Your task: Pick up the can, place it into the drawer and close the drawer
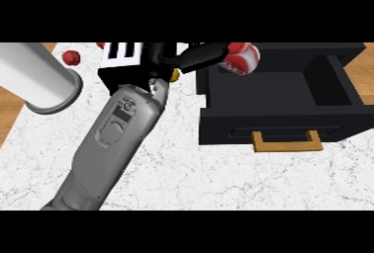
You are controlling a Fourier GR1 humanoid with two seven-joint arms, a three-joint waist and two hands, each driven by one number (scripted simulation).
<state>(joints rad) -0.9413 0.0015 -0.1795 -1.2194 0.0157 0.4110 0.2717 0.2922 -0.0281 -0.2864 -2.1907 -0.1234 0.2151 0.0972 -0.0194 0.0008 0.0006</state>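
Head view, looking down on the marble worktop (219,178). One grey forearm rises from the lower left edge toward the far centre, ending in a black robot hand (191,57) whose fingers curl round the red-and-white can (243,58); the can is grasped and lifted, tilted, at the far left corner of the open drawer (277,89). Which arm this is cannot be told with certainty; entering from the left, it is judged to be the left one, and no other hand shows. The drawer, black with a wooden handle (287,142) on its near front, stands pulled out, its cavity exposed, so that the can may be lowered straight in. The can is judged to be held over the rim rather than inside, so release is not yet due. A white cylinder (40,74) lies at the far left, with a small red object (70,58) just beside it, both apart from the drawer.
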